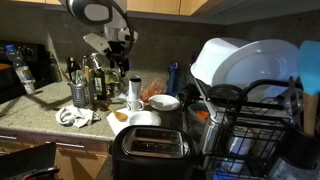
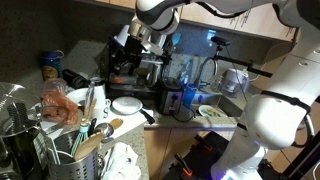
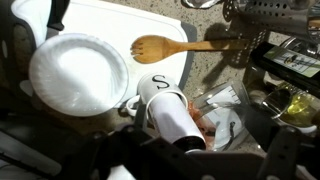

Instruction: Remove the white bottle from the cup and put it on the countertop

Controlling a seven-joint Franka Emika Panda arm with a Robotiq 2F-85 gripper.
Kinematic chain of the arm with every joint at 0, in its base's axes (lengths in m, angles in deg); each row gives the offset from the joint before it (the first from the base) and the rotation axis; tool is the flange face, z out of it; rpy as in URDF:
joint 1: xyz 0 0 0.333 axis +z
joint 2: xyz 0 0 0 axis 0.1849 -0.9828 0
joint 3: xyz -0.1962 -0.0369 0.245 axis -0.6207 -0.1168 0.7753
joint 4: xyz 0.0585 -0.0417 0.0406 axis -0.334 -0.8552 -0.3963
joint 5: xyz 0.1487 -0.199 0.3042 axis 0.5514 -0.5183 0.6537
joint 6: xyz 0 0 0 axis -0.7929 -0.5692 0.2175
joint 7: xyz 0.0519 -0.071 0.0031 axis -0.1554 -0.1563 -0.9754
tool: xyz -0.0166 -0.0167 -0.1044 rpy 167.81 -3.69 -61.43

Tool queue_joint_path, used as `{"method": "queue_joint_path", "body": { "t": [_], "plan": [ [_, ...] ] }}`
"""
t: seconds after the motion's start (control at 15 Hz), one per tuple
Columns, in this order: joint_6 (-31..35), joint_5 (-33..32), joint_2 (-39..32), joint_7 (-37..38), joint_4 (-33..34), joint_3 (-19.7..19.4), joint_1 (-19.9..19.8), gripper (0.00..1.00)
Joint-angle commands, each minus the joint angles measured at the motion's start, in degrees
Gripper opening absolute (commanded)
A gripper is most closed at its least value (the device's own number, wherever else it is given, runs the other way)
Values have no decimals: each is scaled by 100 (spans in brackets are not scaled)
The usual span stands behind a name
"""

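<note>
Plainly, the white bottle (image 3: 178, 118) stands inside the cup (image 3: 157, 84) on the countertop (image 1: 30, 120), beside a white plate (image 3: 78, 72) and a wooden spoon (image 3: 165, 45), while in an exterior view the gripper (image 1: 120, 52) hangs above it, apart from it, its jaws fully open.

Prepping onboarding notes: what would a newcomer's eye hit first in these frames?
In the wrist view, the white bottle sticking out of the cup fills the centre, with a white plate to its left and a wooden spoon above. In an exterior view, large white plates in a black dish rack dominate the right, and a black toaster sits up front on the cluttered countertop.
</note>
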Motion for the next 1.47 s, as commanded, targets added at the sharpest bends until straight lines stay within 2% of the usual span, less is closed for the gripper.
{"method": "queue_joint_path", "body": {
  "t": [0.0, 0.53, 0.67, 1.0, 1.4],
  "plan": [
    [247, 28, -718, -253, 621, 147, -36, 100],
    [592, -50, -1871, -345, 1609, 434, -63, 100],
    [495, -211, -2080, -318, 1865, 487, -60, 100],
    [-103, -1094, -2408, -208, 2533, 495, 0, 100],
    [-544, -1206, -2605, -302, 2975, 561, 3, 100]
  ]
}}
